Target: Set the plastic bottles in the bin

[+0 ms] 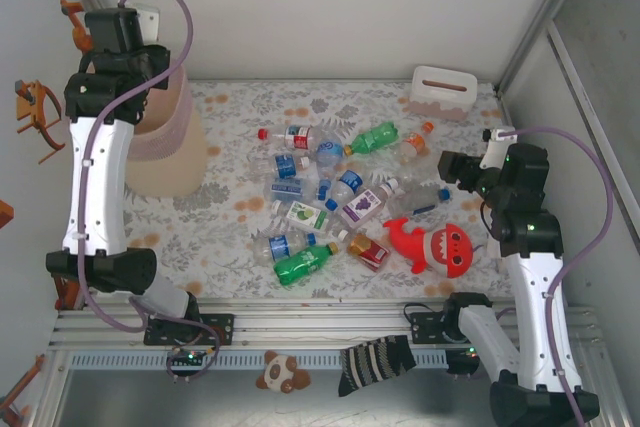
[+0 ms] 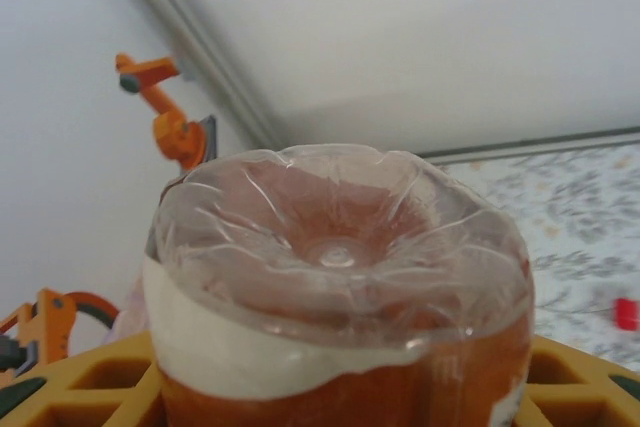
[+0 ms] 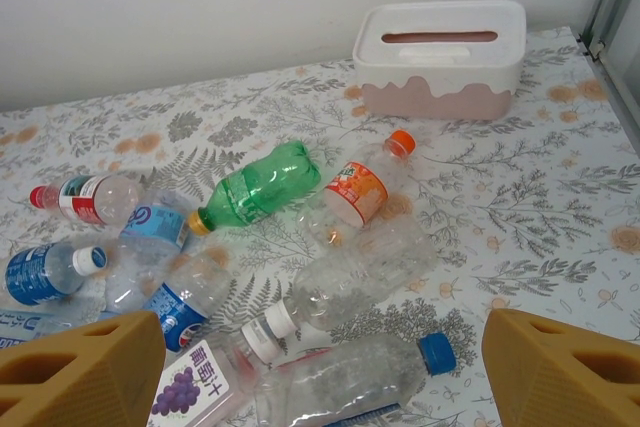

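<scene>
Pink and translucent, the bin [image 1: 168, 152] is seen standing upright on the floral worktop [image 1: 225, 232]. The left hand [image 2: 335, 387] is held above the bin, raised over its rim. It is closed on a bottle [image 2: 335, 247]: a clear one with an amber tint and a white band, clamped between the yellow fingers [image 2: 85, 382] with its moulded base turned toward the wrist camera. Whether this bottle is already inside the bin's rim cannot be told.

The remaining plastic bottles [image 1: 320, 197] are scattered in a loose heap on the worktop to the right of the bin, none touching it. Among them a red-capped bottle [image 1: 285, 134] lies at the back of the heap on the side closest to the bin, and a green bottle [image 1: 372, 137] and an orange-capped bottle [image 3: 360, 182] lie farther right of the bin. A bottle with a purple grape label [image 1: 365, 205] is found in the middle, and a second green bottle [image 1: 303, 262] lies at the front.

The right hand [image 3: 320, 367] is held well to the right of the bin, above the far side of the heap. Its fingers [image 3: 80, 367] are spread wide apart and nothing is gripped between them.

A red shark plush toy [image 1: 435, 247] lies beyond the heap from the bin. A white slotted box [image 1: 442, 92] stands at the back, well apart from the bin.
</scene>
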